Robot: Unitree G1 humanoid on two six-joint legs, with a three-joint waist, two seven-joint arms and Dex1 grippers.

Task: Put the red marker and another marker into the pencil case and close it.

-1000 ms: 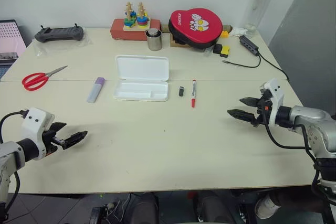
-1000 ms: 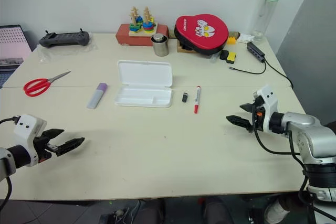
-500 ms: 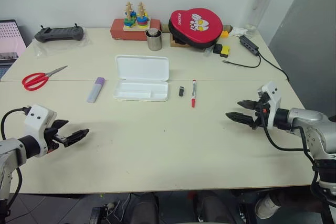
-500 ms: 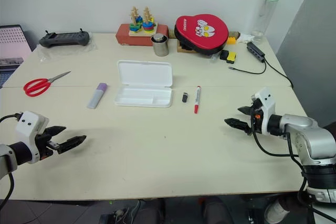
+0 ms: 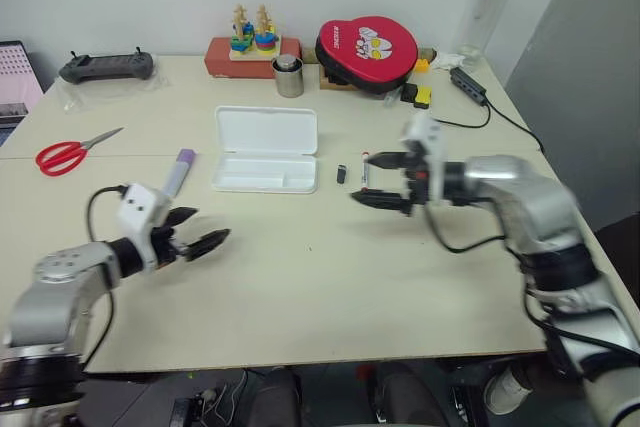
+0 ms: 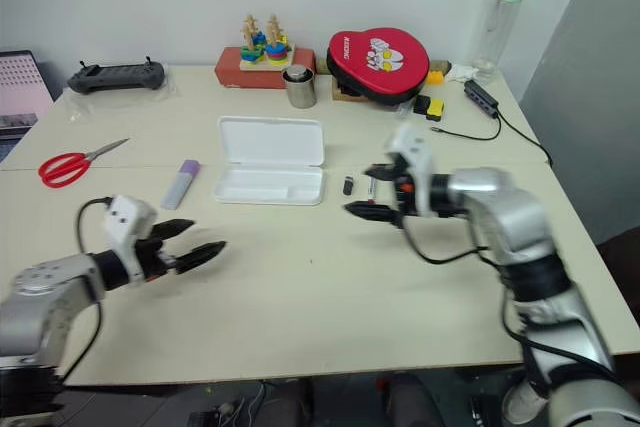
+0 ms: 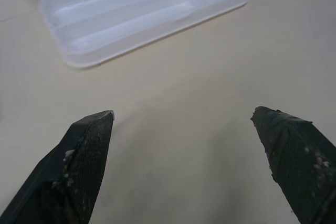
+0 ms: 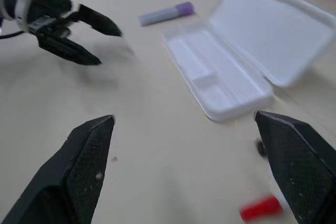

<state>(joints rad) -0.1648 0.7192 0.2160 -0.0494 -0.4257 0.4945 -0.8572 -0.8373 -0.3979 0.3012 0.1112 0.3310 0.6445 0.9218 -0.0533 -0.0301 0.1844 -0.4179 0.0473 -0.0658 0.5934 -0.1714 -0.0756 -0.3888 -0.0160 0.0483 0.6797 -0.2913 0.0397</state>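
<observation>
The pencil case [image 5: 265,175] lies open in the middle of the table, its lid [image 5: 266,130] folded back and its divided tray bare. The purple-capped marker [image 5: 178,169] lies to its left. The red marker [image 8: 258,208] lies to the case's right, next to a small black stub [image 5: 341,174]; in the head views my right gripper partly covers it. That right gripper [image 5: 361,179] is open, hanging just above the red marker and pointing left. My left gripper [image 5: 207,226] is open over bare table in front of the case's left end, empty.
Red-handled scissors [image 5: 62,154] lie at the far left. Along the back stand a controller [image 5: 106,66], a stacking toy on a red box [image 5: 245,50], a metal cup [image 5: 288,77], a red pad [image 5: 372,45], a bottle [image 5: 490,9] and a cabled adapter [image 5: 468,87].
Both arms swung in toward the middle. The right gripper came from the table's right side to the red marker. The left gripper moved right, toward the case. Both stayed open.
</observation>
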